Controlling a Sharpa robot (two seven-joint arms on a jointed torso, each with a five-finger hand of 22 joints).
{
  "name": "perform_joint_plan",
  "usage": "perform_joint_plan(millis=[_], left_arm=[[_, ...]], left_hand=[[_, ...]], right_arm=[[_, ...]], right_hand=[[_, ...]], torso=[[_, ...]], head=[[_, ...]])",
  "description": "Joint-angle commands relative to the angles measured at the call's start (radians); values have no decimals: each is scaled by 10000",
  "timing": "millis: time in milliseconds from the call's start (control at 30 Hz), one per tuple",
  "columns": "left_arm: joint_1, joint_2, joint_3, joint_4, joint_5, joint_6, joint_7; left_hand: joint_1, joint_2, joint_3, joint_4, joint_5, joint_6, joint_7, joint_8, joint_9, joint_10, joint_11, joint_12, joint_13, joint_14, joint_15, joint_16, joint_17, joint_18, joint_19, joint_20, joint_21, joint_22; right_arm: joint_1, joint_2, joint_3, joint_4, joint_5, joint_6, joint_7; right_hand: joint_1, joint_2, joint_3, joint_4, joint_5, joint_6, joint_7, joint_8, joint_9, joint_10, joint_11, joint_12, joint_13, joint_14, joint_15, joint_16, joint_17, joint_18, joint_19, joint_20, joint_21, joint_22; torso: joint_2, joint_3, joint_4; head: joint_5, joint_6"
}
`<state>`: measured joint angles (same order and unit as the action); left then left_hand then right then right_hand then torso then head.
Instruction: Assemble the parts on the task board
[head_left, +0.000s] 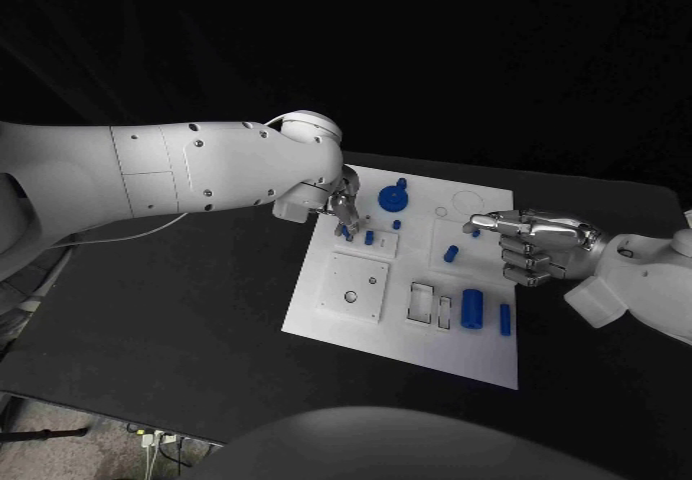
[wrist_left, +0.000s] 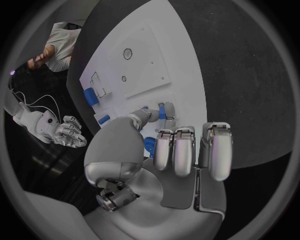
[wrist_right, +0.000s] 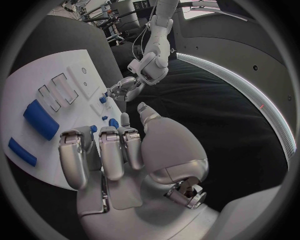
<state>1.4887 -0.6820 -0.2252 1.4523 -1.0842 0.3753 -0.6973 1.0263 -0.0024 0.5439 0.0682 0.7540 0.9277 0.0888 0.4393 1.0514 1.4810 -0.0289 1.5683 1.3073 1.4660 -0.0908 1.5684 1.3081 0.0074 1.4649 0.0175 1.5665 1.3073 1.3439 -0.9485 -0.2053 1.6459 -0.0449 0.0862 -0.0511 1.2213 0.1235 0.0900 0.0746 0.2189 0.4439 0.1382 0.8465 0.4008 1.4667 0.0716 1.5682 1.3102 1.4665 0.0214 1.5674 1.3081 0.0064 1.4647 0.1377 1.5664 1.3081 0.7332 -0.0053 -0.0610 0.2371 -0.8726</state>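
The white task board (head_left: 339, 300) lies in the middle of the black table. My left hand (head_left: 335, 203) reaches over its far left corner. Thumb and a finger pinch a small blue peg (wrist_left: 161, 111) that stands at the board, while the other fingers (wrist_left: 184, 150) are curled in. A second small peg (head_left: 369, 237) stands beside it, and a round blue part (head_left: 392, 197) lies just beyond. My right hand (head_left: 537, 246) hovers over the board's right edge with its fingers (wrist_right: 100, 152) curled and nothing in them. Near its fingertips are two small blue parts (head_left: 473, 231) (head_left: 450, 254).
A thick blue cylinder (head_left: 472, 305) and a long blue bar (head_left: 505, 318) lie on the board's near right part, beside two rectangular slots (head_left: 421, 303). A square raised plate (head_left: 356, 285) with two holes takes up the near left part. Black table (head_left: 173, 320) surrounds the board.
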Motion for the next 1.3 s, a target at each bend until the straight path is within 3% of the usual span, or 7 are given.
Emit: perform_joint_plan(millis=[33, 533, 1300], left_arm=[[-2, 19, 2, -21, -74, 11, -1538], [-152, 196, -2, -183, 95, 168, -1508], [-182, 203, -2, -185, 121, 153, -1459]], left_hand=[[86, 138, 1184, -1224, 30, 679, -613, -61, 0, 898, -175, 25, 2635, 1048, -11, 24, 2627, -74, 1059, 27, 43, 2635], [89, 138, 1180, -1221, 28, 681, -613, -71, -1, 898, -175, 25, 2635, 1048, -11, 24, 2627, -74, 1059, 27, 43, 2635], [96, 141, 1175, -1218, 26, 681, -611, -90, -4, 898, -175, 25, 2635, 1048, -12, 24, 2627, -74, 1059, 27, 43, 2635]], right_arm=[[-14, 14, -1, -1, 4, 172, 141], [-19, 18, -1, -5, 11, 168, 157], [-21, 15, -1, -9, 19, 148, 157]], right_hand=[[91, 7, 1, -80, 54, 50, -16, -19, -15, 1041, -93, 26, 2606, 1043, -27, 34, 2627, -64, 1061, -46, 44, 2627], [110, 21, 4, -94, 48, 50, -22, -17, -27, 1041, -100, 26, 2606, 1043, -34, 34, 2627, -64, 1061, -52, 44, 2627], [114, 30, 5, -96, 46, 52, -22, -14, -32, 1041, -102, 26, 2606, 1043, -36, 34, 2627, -64, 1061, -55, 44, 2627]], torso=[[2, 1, 0], [9, -8, -5], [0, 0, 3]], head=[[3, 0], [-19, 0], [21, 0]])
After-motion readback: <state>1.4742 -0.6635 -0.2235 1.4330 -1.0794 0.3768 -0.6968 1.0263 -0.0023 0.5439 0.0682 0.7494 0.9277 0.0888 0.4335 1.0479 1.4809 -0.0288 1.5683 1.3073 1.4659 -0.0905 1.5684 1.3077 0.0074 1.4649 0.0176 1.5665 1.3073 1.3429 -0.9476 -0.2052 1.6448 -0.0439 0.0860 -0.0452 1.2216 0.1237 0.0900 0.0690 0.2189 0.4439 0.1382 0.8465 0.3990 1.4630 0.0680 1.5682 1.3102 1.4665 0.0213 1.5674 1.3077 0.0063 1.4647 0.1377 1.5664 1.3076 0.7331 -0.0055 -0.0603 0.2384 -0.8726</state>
